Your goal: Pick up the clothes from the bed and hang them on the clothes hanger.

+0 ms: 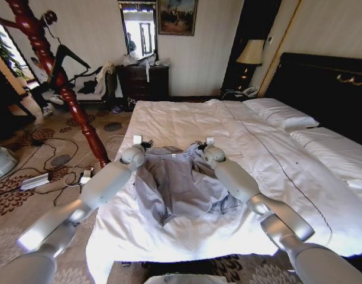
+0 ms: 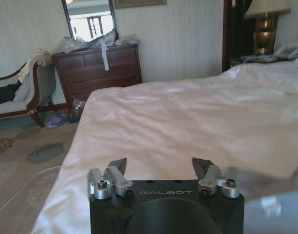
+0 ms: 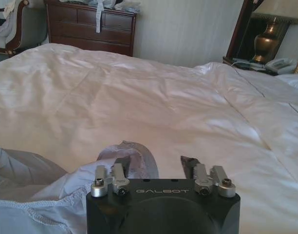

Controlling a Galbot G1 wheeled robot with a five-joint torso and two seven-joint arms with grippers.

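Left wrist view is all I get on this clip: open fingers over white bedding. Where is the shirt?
Observer: The shirt lies crumpled on the bed, near the foot edge, between the two arms. The left gripper is at its far edge, on the left side.
Operator: And the right arm?
Observer: The right gripper is at that same far edge, on the other side of the collar, jaws open.
Operator: Is it touching cloth?
Observer: In its wrist view a fold of the shirt lies against one finger. Nothing is clamped between the fingers.
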